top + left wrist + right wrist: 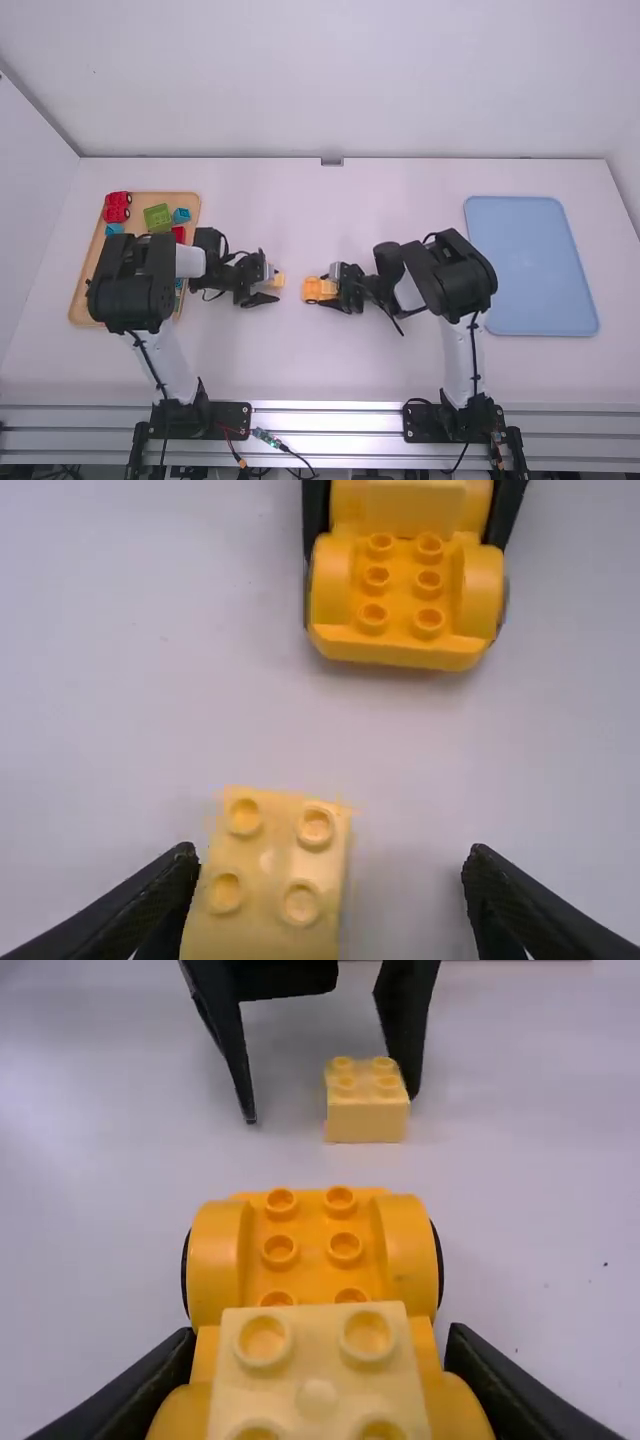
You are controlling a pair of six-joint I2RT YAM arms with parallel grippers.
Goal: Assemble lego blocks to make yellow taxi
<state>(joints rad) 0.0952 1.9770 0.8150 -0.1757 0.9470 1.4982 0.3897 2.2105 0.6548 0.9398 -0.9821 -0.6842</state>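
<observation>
Yellow block (268,875) is lying unheld between the widely open fingers of left gripper (332,865), nearer to one; right gripper (318,1340) is gripping taxi (310,1222), its studded end facing this block.

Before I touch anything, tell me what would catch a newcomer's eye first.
The bright orange-yellow car base in the right gripper near mid-table, a pale yellow block on it. To its left, another pale block sits between the open fingers of the left gripper. Then the big blue tray at the table's right.
</observation>
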